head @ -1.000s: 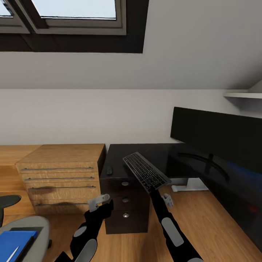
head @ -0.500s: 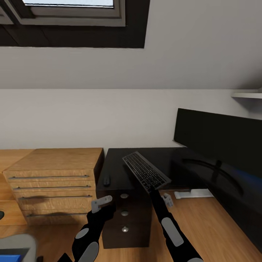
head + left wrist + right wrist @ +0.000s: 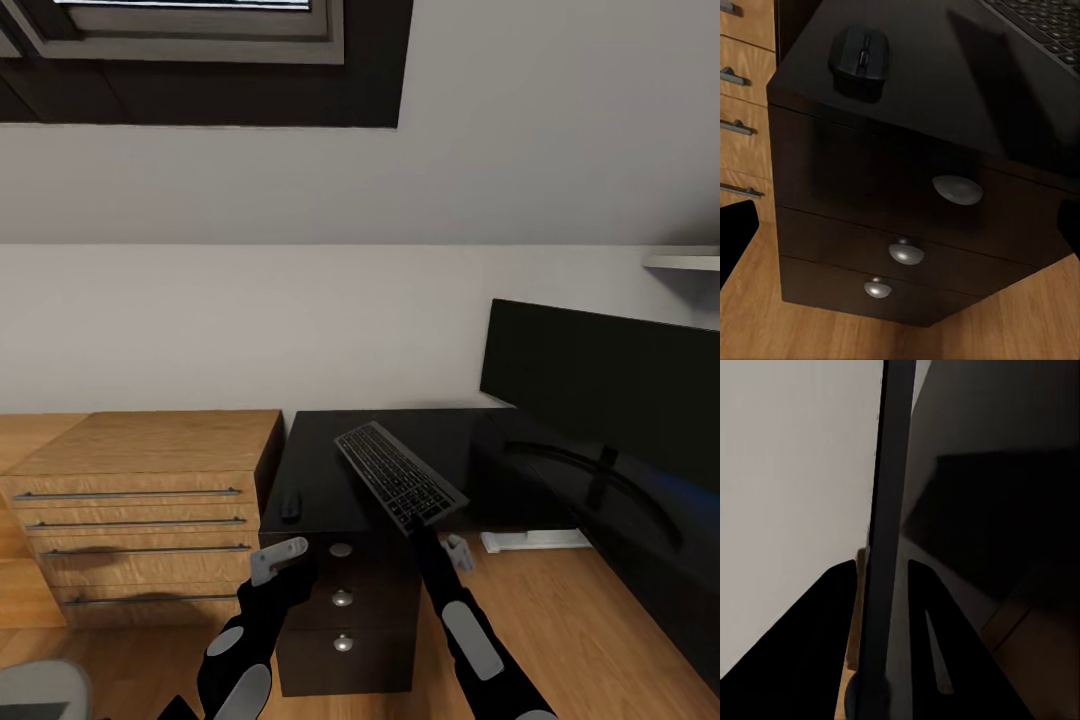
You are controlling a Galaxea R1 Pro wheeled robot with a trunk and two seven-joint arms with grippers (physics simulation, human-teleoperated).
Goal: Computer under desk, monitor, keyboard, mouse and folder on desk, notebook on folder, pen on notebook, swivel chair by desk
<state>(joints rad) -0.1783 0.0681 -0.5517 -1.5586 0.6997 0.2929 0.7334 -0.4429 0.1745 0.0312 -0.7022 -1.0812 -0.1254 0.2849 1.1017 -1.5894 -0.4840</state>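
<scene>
My right gripper is shut on the near end of the silver-grey keyboard, which it holds tilted above the glossy black desk. In the right wrist view the keyboard shows edge-on between the dark fingers. The small dark mouse lies near the desk's front left corner, also seen as mouse in the left wrist view. The black monitor stands on the desk at the right. My left gripper hangs open in front of the drawer unit, below the mouse.
A light wooden drawer chest stands against the desk's left side. The drawer unit has three round knobs. A grey chair edge shows at the bottom left corner. A white shelf sits on the wall at the right.
The whole view has shifted as the camera moved nearer the desk; the blue folder on the chair has slid out of the picture. The keyboard stays in my right gripper.
</scene>
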